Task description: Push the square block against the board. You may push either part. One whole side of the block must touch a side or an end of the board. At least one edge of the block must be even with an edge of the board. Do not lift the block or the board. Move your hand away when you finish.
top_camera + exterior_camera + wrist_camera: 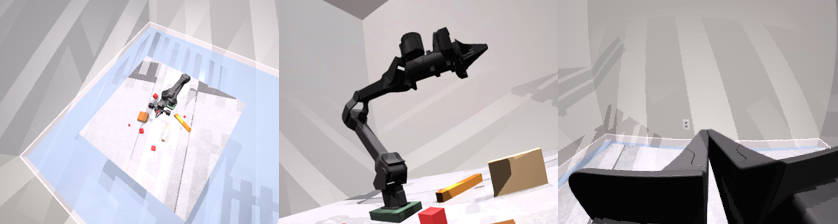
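Note:
The orange square block (143, 117) lies flat on the floor left of the arm in the top view; only a sliver of it (505, 222) shows at the bottom edge of the exterior view. The thin tan board (164, 135) (528, 172) stands upright on its long edge. A wide gap separates block and board. My gripper (157, 116) (486, 46) (706, 135) is shut and empty, high above the floor, touching neither part. Neither block nor board shows in the wrist view.
A long orange bar (182, 123) (461, 187) lies between the green arm base (399, 211) and the board. Red cubes (141, 130) (153, 148) (155, 96) lie around the block and board. Small red pieces (129, 125) (184, 117) lie farther out.

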{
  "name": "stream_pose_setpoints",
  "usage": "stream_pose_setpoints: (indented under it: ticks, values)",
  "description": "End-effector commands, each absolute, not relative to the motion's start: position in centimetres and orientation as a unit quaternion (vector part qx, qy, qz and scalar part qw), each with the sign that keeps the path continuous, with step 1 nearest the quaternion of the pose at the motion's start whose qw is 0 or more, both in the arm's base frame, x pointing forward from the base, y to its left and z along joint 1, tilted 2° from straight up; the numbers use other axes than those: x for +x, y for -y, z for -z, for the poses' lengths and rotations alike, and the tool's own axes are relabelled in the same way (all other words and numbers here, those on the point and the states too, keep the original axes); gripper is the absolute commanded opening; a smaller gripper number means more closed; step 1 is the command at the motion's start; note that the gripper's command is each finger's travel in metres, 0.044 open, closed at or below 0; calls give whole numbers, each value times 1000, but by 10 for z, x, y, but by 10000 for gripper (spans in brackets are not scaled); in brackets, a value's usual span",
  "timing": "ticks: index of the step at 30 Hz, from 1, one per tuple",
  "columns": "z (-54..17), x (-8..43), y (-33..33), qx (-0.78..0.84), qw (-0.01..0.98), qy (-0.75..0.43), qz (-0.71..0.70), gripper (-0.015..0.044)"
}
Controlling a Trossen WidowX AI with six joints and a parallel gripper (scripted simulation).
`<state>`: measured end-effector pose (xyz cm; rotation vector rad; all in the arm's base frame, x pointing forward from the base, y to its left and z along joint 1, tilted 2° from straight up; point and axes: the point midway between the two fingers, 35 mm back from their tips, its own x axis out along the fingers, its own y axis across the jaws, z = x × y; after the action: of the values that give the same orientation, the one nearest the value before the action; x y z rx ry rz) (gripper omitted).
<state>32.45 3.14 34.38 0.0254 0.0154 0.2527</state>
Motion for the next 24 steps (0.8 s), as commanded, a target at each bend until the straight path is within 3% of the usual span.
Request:
stream_pose_setpoints:
  ticks: [1,24]
  values:
    - [-333,335,-40,-21,989,-45,-136,0]
    - [-260,366,-100,-234,908,-241,-250,0]
